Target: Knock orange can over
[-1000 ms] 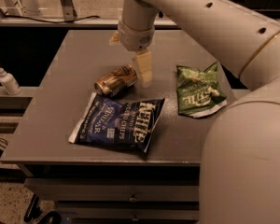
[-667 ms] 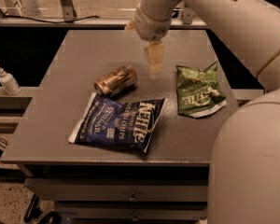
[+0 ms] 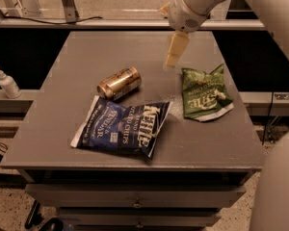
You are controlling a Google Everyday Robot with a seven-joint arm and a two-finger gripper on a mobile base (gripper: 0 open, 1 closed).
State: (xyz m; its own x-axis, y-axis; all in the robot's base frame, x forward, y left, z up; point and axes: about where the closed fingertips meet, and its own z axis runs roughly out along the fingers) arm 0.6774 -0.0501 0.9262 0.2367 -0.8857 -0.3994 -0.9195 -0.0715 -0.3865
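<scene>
End effector [image 3: 172,59]: hangs above the back-right part of the bench, well apart from the can and touching nothing. Grasping nothing that shows; released.
Bench [image 3: 86,52]: grey flat top, carries the two bags and the can.
Blue chip bag [image 3: 123,126]: lies flat near the front, its back edge just beside the can. Touching or not, cannot tell.
Green chip bag [image 3: 202,93]: crumpled, at the right side, below the end effector and well apart from the can.
Orange can [image 3: 119,83]: lies on its side left of centre, one round end facing front-left. Reads as already knocked over.
Can handling: judged light, stiff thin metal, smooth skin. Will roll easily as it lies, slide under a push, dent under a hard squeeze. Full or empty, cannot tell.
Can hold point: across the round body at mid-length, pinching square to its long axis. The ends are poorer, rims give little to bear on.
Risk: a nudge from the back would roll it toward the blue chip bag.
Bottle [image 3: 7,83]: small pump bottle off the bench at far left, out of play.
</scene>
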